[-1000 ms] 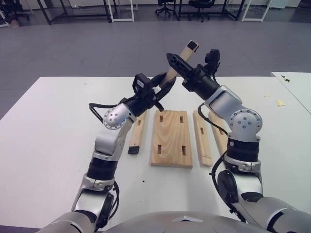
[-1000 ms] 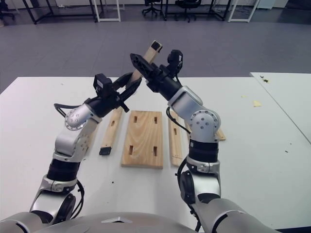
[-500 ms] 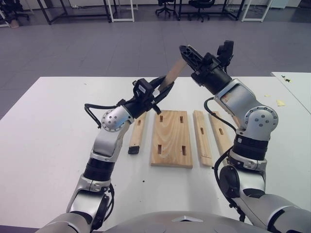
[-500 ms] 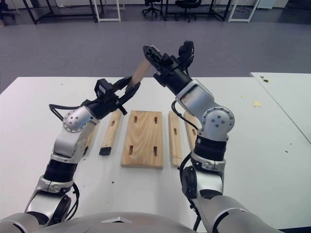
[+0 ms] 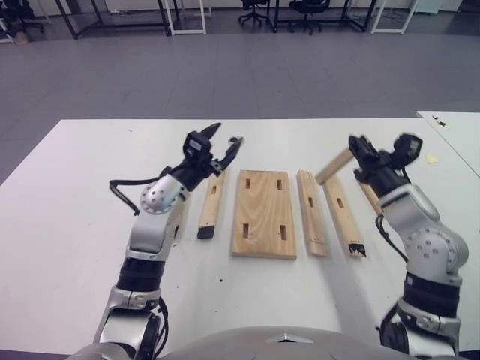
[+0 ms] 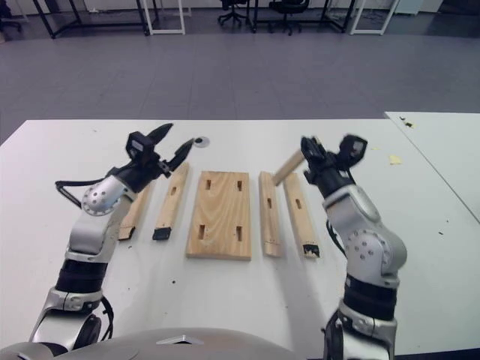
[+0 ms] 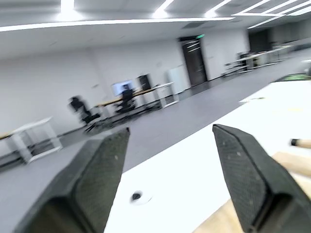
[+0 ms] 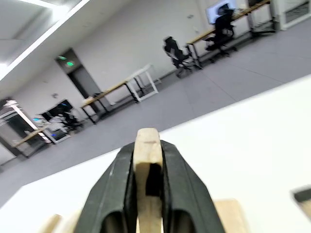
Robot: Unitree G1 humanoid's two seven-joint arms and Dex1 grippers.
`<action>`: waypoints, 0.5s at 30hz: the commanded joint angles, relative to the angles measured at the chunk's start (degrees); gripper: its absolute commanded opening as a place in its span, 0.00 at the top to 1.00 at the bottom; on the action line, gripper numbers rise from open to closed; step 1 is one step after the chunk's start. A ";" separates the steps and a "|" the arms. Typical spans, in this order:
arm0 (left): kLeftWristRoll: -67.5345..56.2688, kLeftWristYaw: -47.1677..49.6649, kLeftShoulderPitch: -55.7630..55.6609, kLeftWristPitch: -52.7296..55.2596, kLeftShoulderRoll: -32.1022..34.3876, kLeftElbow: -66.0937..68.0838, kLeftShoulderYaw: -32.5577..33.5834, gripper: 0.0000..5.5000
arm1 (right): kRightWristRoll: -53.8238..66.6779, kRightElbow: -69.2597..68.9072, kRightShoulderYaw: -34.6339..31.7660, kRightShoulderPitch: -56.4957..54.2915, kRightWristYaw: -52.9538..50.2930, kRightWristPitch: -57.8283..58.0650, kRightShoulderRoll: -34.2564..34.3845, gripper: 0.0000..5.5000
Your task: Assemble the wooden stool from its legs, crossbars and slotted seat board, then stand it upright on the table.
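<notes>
Both arms have dropped and parted since a second ago: the left tool (image 5: 227,135) has let go of the stick (image 5: 334,166), and the right tool (image 5: 358,152) has carried it down to the right of the frame. The left tool's fingers gape wide with nothing between them, left of centre, above the far end of a slat (image 5: 211,202). The right tool is clamped on one end of the stick, whose other end slants down toward the middle. The board (image 5: 264,214) lies flat at the centre of the table (image 5: 75,195). Two more slats (image 5: 311,212) (image 5: 343,217) lie just right of it. The right arm covers part of another piece (image 5: 369,196). A second table (image 5: 457,135) stands at the right edge.
</notes>
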 commanded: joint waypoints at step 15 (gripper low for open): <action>0.41 2.13 1.95 0.50 0.41 1.49 1.74 0.43 | -8.52 4.05 3.90 7.25 5.93 -10.68 8.52 0.92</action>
